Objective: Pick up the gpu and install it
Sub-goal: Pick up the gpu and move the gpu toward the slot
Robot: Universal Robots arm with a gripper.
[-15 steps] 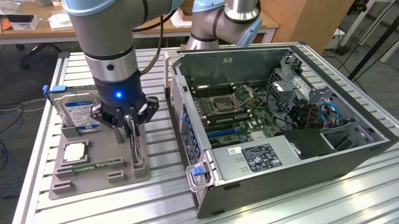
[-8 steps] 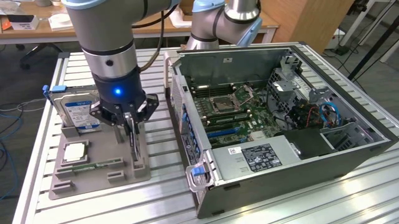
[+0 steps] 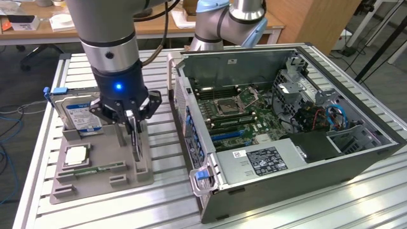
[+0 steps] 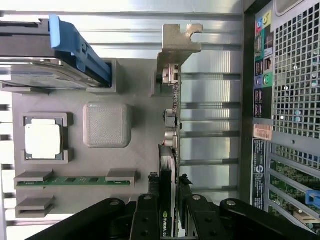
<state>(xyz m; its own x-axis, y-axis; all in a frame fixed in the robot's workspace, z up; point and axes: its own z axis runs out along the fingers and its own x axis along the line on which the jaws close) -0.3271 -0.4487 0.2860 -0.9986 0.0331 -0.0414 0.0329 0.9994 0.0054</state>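
Over the grey holder [image 3: 102,180] [image 4: 142,150]: the gripper [image 3: 131,119] [image 4: 169,210] hangs low, pointing straight down at the tray's edge nearest the computer case [image 3: 318,171] [image 4: 290,75].
Gripper state: its black fingers [image 4: 146,215] are pressed against the two faces of the gpu [image 3: 135,140] [image 4: 172,125], pinching it near its top edge.
Gpu position: held on edge just above the holder, its silver end bracket [image 4: 176,45] jutting past the tray rim.
Holder contents: a blue-labelled hard drive [image 3: 79,114] [image 4: 40,75] upright in its slot, a processor chip [image 3: 75,155] [image 4: 43,140] lying flat, and a narrow memory stick [image 3: 95,169] [image 4: 75,180] beside it.
Case: lies open on its side at the exterior view's right, motherboard [image 3: 235,114] exposed.
Table [image 3: 318,210] [image 4: 210,90]: slatted aluminium, carrying both holder and case.
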